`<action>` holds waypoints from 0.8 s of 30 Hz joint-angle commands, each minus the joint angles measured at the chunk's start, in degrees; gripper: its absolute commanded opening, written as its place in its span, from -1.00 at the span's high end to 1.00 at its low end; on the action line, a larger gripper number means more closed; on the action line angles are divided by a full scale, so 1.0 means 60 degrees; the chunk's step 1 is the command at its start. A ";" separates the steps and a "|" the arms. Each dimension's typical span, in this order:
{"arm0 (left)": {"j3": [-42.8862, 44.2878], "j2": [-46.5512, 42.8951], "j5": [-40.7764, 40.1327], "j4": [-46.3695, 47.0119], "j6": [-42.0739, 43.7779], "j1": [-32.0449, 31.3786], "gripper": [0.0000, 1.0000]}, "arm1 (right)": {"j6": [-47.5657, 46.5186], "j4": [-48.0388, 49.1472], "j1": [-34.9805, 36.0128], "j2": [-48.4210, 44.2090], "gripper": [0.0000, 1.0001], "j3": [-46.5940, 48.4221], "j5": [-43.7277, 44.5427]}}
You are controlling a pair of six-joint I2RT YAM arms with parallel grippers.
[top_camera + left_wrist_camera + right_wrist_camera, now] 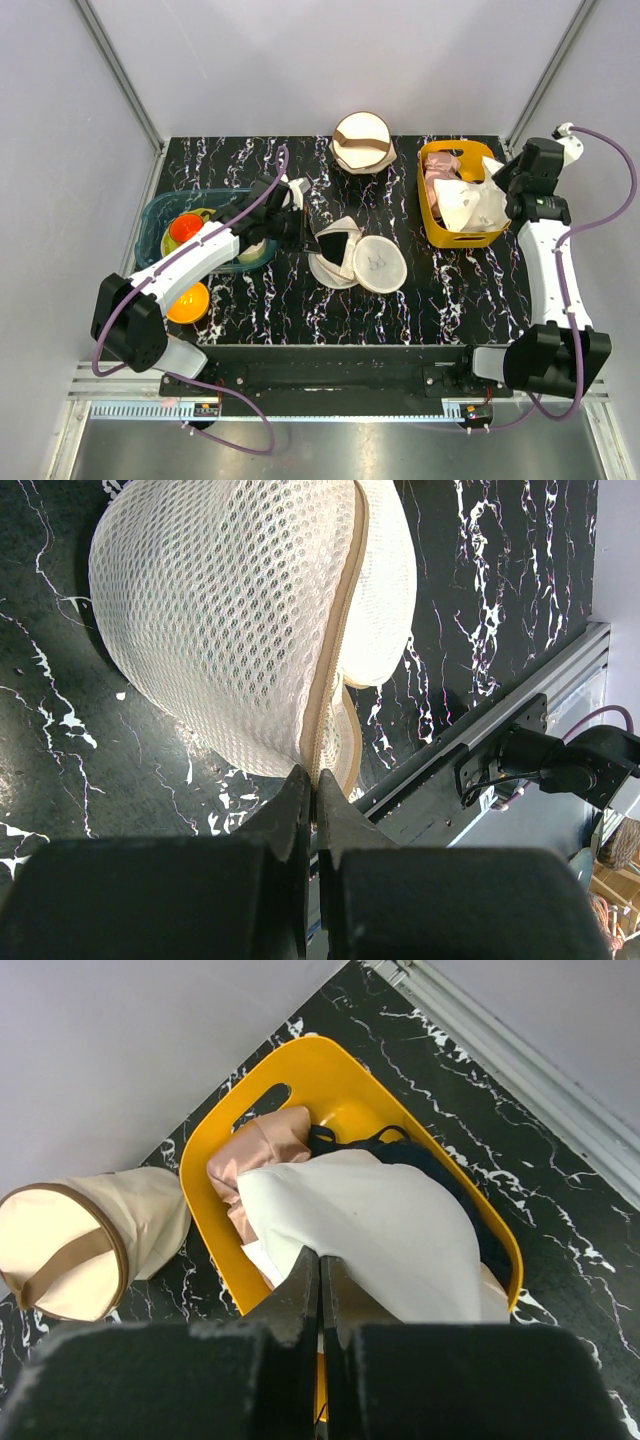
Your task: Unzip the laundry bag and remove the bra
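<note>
White mesh laundry bag (230, 630), its zip edge pinched in left jaws, right jaws clenched on cream bra (370, 1230), yellow basket (330, 1070) beneath.

No legible text, brand, label or number in any view. Sole mark: small dark line drawing on round white face of laundry bag (377, 264), seen from top camera; outline too small to make out with certainty. Both wrist views carry nothing that can be read on cloth, basket or surface.
</note>
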 commanded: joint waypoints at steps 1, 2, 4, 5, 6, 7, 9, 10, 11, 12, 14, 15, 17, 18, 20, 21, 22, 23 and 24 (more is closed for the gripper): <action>0.0082 -0.0379 0.0098 0.0165 0.0135 0.0039 1.00 | 0.0078 0.0700 -0.0043 0.0500 1.00 -0.0052 -0.0616; 0.0082 -0.0379 0.0084 0.0165 0.0121 0.0039 1.00 | 0.0137 0.0773 -0.0043 0.0618 1.00 -0.0125 -0.0806; 0.0038 -0.0379 0.0099 0.0165 0.0121 0.0039 1.00 | 0.0239 0.0977 -0.0028 0.0998 1.00 -0.0199 -0.1406; 0.0053 -0.0379 0.0113 0.0165 0.0121 0.0039 1.00 | 0.0298 0.1037 -0.0028 0.1145 1.00 -0.0257 -0.1568; 0.0038 -0.0379 0.0113 0.0165 0.0092 0.0039 1.00 | 0.0313 0.1110 -0.0014 0.1292 1.00 -0.0287 -0.1816; 0.0038 -0.0379 0.0113 0.0165 0.0091 0.0025 1.00 | 0.0356 0.1227 0.0001 0.1641 1.00 -0.0287 -0.1949; 0.0038 -0.0394 0.0099 0.0165 0.0077 -0.0005 1.00 | 0.0284 0.1272 0.0162 0.2009 1.00 -0.0287 -0.2023; 0.0024 -0.0408 0.0084 0.0165 0.0062 -0.0019 1.00 | 0.0226 0.1315 0.0235 0.2388 1.00 -0.0272 -0.2023; 0.0038 -0.0408 0.0070 0.0165 0.0062 -0.0034 1.00 | 0.0210 0.1359 0.0279 0.2595 1.00 -0.0287 -0.2023; 0.0053 -0.0408 0.0084 0.0180 0.0033 -0.0034 1.00 | 0.0196 0.1389 0.0337 0.2814 1.00 -0.0258 -0.2270; 0.0038 -0.0423 0.0070 0.0165 0.0018 -0.0063 1.00 | 0.0210 0.1243 0.0338 0.3415 1.00 -0.0112 -0.2447; 0.0038 -0.0438 0.0084 0.0165 0.0004 -0.0078 1.00 | 0.0196 0.1112 0.0324 0.3548 0.92 -0.0024 -0.2564; -0.0006 -0.0452 0.0069 0.0165 -0.0011 -0.0107 1.00 | 0.0181 0.0804 0.0338 0.3579 0.43 0.0123 -0.2667; -0.0006 -0.0467 0.0069 0.0165 -0.0040 -0.0107 1.00 | 0.0181 0.0702 0.0338 0.3245 0.28 0.0123 -0.2726; -0.0021 -0.0453 0.0069 0.0165 -0.0055 -0.0122 1.00 | 0.0167 0.0599 0.0338 0.2731 -0.04 0.0108 -0.2756; -0.0006 -0.0438 0.0098 0.0165 -0.0055 -0.0137 1.00 | 0.0166 0.0453 0.0338 0.2206 -0.11 0.0152 -0.2785; -0.0006 -0.0423 0.0113 0.0165 -0.0055 -0.0151 1.00 | 0.0123 0.0365 0.0338 0.1926 -0.16 0.0225 -0.2829; 0.0009 -0.0394 0.0113 0.0165 -0.0055 -0.0166 1.00 | 0.0093 0.0291 0.0338 0.1676 -0.24 0.0313 -0.2931; 0.0052 -0.0350 0.0128 0.0180 -0.0041 -0.0166 1.00 | 0.0064 0.0087 0.0338 0.1253 -0.29 0.0372 -0.2990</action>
